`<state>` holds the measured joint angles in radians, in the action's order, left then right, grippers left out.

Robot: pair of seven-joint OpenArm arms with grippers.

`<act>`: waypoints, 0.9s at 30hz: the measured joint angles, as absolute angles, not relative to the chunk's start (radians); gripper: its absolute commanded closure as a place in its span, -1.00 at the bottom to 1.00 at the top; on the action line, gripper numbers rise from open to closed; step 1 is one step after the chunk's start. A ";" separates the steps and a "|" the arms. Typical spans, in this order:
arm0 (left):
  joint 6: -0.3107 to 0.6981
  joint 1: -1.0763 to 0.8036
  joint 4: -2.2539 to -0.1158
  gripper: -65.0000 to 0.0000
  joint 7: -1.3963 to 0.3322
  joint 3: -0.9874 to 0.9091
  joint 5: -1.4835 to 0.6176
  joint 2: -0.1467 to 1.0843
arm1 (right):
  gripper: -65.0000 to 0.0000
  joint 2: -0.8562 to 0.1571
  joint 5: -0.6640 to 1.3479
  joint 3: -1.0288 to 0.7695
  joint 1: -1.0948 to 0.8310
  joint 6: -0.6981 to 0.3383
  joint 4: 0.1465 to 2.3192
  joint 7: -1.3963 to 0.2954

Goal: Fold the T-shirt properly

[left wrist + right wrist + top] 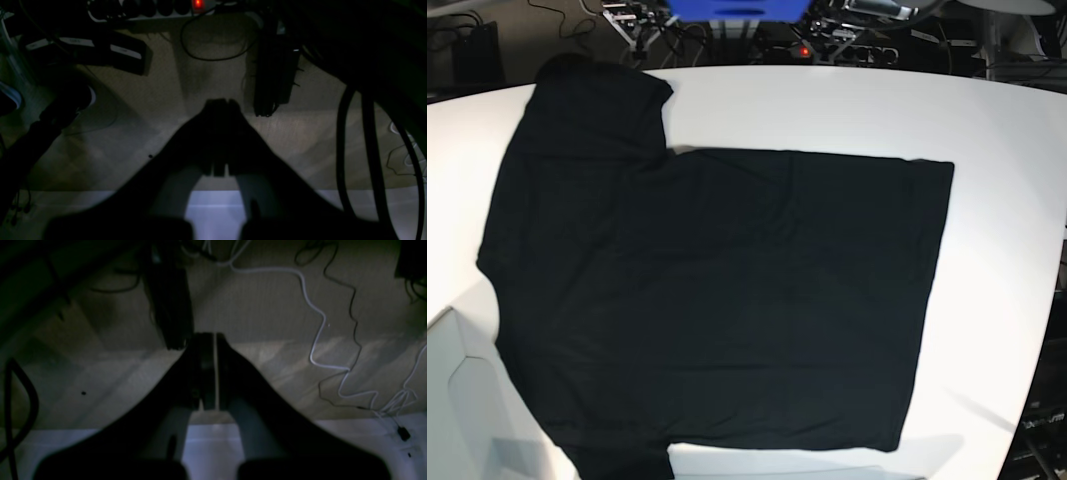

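Table (987, 130), white: carries one black T-shirt (717, 300), spread flat, sleeves toward the base view's left. Both grippers appear at the top edge of the base view. Left gripper (220, 103): jaws together, empty, pointed at the floor beyond the table edge. Right gripper (207, 338): same pose, jaws together, empty.

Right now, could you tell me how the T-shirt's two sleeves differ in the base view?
The upper sleeve lies fully in frame, spread flat on the white table, its hem reaching the table's far edge. The lower sleeve is cut off by the bottom of the picture, so only part shows. Both are black, short, and lie on the same side of the T-shirt, toward the picture's left.
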<state>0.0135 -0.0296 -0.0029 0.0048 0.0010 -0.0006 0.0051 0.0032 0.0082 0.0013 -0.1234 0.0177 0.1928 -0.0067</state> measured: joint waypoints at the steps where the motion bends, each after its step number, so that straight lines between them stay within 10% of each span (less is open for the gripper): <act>1: 0.014 -0.030 -0.003 1.00 0.004 0.001 -0.001 0.005 | 1.00 0.003 0.008 0.001 -0.123 0.018 0.193 -0.008; 27: 0.014 -0.030 -0.007 1.00 0.004 0.001 -0.001 0.005 | 1.00 0.003 0.008 0.003 -0.136 0.014 0.194 -0.011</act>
